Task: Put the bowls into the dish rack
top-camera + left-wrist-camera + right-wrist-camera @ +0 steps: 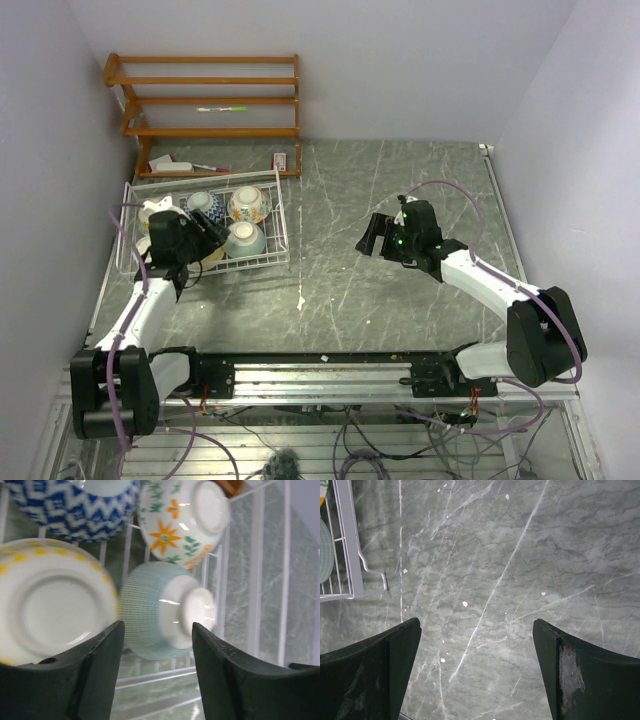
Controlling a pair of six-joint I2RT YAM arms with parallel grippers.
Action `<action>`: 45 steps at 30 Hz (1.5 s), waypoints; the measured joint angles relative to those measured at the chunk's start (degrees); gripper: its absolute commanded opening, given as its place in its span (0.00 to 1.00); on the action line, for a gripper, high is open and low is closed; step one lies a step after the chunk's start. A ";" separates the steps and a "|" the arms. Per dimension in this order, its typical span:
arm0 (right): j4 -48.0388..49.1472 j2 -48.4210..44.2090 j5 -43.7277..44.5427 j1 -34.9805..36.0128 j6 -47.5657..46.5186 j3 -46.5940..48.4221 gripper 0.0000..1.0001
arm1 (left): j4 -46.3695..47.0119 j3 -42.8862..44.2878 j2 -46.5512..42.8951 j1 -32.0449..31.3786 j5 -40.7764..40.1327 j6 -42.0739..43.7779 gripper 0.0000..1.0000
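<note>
The white wire dish rack stands at the left of the table. Several bowls lie in it, bottoms up or on their sides: a pale teal one, an orange floral one, a blue one. My left gripper is open and empty over the rack. In the left wrist view it hangs just above the teal bowl, beside a yellow-rimmed bowl, the blue zigzag bowl and the orange floral bowl. My right gripper is open and empty over bare table.
A brown wooden shelf stands against the back wall, with small items at its foot behind the rack. The rack's corner shows at the left of the right wrist view. Walls close both sides.
</note>
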 measured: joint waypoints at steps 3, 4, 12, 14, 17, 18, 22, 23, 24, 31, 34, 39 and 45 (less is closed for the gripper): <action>-0.02 0.00 -0.07 0.00 -0.04 -0.02 0.96 | -3.45 3.89 -0.04 -5.14 -3.06 0.72 0.83; -0.04 0.00 -0.09 0.00 -0.07 0.00 0.96 | -4.81 5.49 -0.04 -7.54 -4.57 0.96 0.83; -0.11 -0.02 -0.55 0.00 -0.33 0.00 0.97 | -11.15 15.54 4.76 -20.44 -17.86 2.97 0.89; -0.15 -0.04 -0.79 0.00 -0.66 0.00 0.98 | -12.94 17.09 7.91 -22.69 -22.27 3.15 0.90; -0.22 -0.24 -0.94 0.00 -1.14 0.00 0.98 | -15.52 18.27 11.34 -25.92 -27.89 3.21 0.92; -0.26 -0.35 -0.94 0.00 -1.31 -0.02 0.98 | -16.17 18.47 11.96 -26.77 -29.33 3.23 0.92; -0.52 -0.48 -0.94 -0.26 -1.55 -0.02 0.99 | -19.08 20.83 13.88 -29.90 -35.43 3.30 0.90; -0.55 -0.48 -0.94 -0.33 -1.57 -0.09 0.99 | -19.37 21.62 14.43 -30.53 -36.74 3.30 0.88; -0.55 -0.50 -0.94 -0.37 -1.57 -0.17 0.99 | -19.50 22.21 14.86 -30.99 -37.88 3.32 0.87; -0.59 -0.50 -1.14 -0.63 -1.62 -1.01 0.99 | -21.55 25.35 19.32 -32.81 -44.63 4.13 0.84; -0.57 -0.50 -1.14 -0.72 -1.75 -1.03 0.99 | -22.21 26.53 22.01 -32.96 -46.45 4.37 0.81; -0.57 -0.48 -1.16 -1.09 -1.77 -1.07 0.99 | -22.75 26.56 23.12 -33.33 -47.84 4.59 0.74; -0.55 -0.50 -1.18 -1.49 -1.99 -1.09 0.99 | -23.12 26.67 23.12 -33.51 -48.65 4.70 0.54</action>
